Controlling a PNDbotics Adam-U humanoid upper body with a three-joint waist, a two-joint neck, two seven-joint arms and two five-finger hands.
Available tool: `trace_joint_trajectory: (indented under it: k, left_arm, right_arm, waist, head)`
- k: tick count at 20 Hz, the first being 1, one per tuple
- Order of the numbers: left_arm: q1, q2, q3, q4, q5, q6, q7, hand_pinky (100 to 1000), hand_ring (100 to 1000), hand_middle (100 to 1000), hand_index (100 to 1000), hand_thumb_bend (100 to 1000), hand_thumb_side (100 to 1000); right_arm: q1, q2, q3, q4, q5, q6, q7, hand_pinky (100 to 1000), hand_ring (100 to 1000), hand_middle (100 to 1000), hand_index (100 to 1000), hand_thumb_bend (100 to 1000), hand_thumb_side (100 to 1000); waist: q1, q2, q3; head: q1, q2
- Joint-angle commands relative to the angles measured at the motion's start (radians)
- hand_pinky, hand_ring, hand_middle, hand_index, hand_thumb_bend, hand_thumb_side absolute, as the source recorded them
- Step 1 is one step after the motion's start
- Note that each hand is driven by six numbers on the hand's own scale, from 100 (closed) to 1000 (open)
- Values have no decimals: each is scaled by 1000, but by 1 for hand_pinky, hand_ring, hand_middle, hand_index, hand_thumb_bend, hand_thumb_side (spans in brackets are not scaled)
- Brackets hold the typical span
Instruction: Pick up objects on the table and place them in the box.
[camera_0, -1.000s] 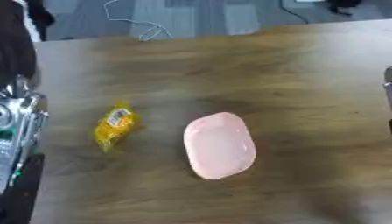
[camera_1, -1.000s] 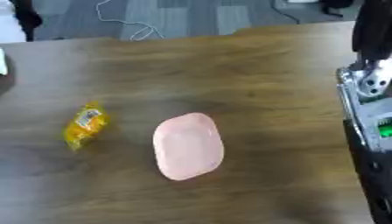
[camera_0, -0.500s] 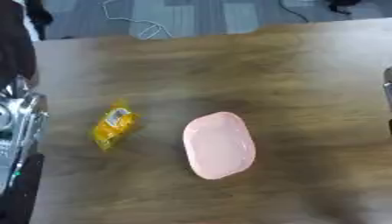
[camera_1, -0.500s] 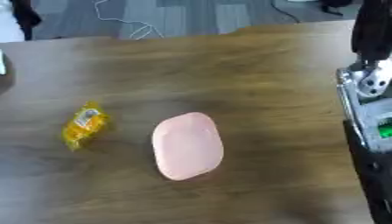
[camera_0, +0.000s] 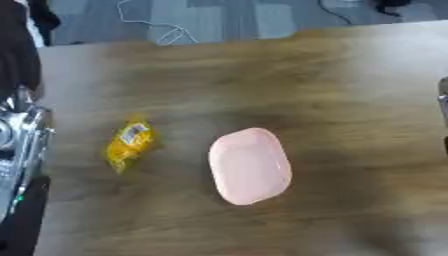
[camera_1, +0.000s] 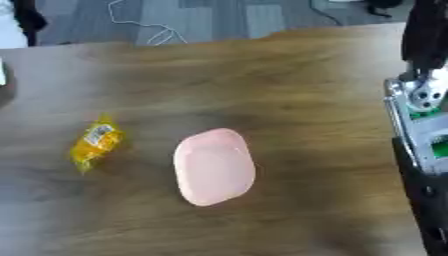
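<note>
Probably light and crinkly, yellow packet lying left of pink box on wooden worktop; best pinched across its middle. Fingers unseen; cannot tell their state.

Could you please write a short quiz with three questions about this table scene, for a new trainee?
1. True or false: the yellow packet lies inside the pink box.
2. Multiple choice: on which side of the pink box does the yellow packet lie in the views? A) the left, B) the right, C) behind it.
3. Fill in: the packet and the box rest on a wooden ____.

Key:
1. False. The packet lies on the table, apart from the box.
2. A, the robot's left.
3. table

Note: only parts of the arms show at the picture edges; no fingertips can be made out.
</note>
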Motion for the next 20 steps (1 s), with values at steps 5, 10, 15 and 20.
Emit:
trace_joint_trajectory:
  k: [5,10,15,20]
  left_arm:
    - [-10,19,11,-13,-26,-59,39,808,857,905,1000,445,890]
    - [-8,19,10,-13,-58,-96,73,842,884,918,980,442,907]
    - [-19,79,1,21,-124,15,23,773,833,876,927,627,715]
    - [-85,272,-69,109,-348,366,-245,740,815,873,932,929,626]
  right_arm:
    - [-9,-18,-11,-8,17,-93,11,650,793,832,862,100,976]
    - [-6,-17,-12,-8,25,-122,22,684,816,844,867,100,1000]
    - [-4,-24,-12,-8,27,-114,21,671,804,834,852,100,996]
    - [-1,-32,-10,-8,32,-94,24,658,792,824,842,100,982]
  waist:
    - [-1,-15,-1]
    - [-1,-16,-1]
    - [-1,-16,-5]
    - [7,-14,-15]
  head:
    - [-13,-15]
    - [-15,-16]
    - [-18,-11]
    - [-15,-16]
